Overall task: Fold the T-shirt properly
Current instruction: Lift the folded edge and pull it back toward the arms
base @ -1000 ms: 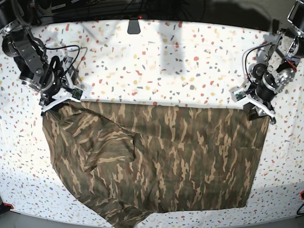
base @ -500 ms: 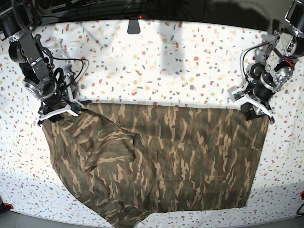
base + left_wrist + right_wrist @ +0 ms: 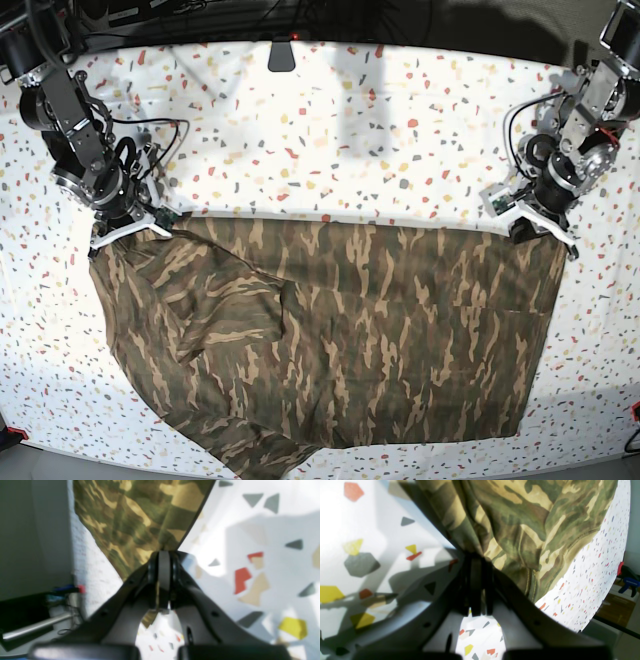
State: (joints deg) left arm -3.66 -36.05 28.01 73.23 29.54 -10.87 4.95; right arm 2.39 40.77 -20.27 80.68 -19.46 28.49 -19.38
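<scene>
Both hands, left [image 3: 163, 555] and right [image 3: 478, 557], closed since earlier, now shut gripping T-shirt [image 3: 380, 320].

Pretty bright in here, with dark soft-edged shadows on the speckled table [image 3: 370, 525]; left wrist view's kinda blurry.

One T-shirt [image 3: 400, 340], two pincers [image 3: 525, 225], two arms [image 3: 75, 130].

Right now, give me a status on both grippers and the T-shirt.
Left gripper and right gripper shut on the T-shirt's far corners. Shirt spread on table, sleeve folded over. No obstruction seen.
</scene>
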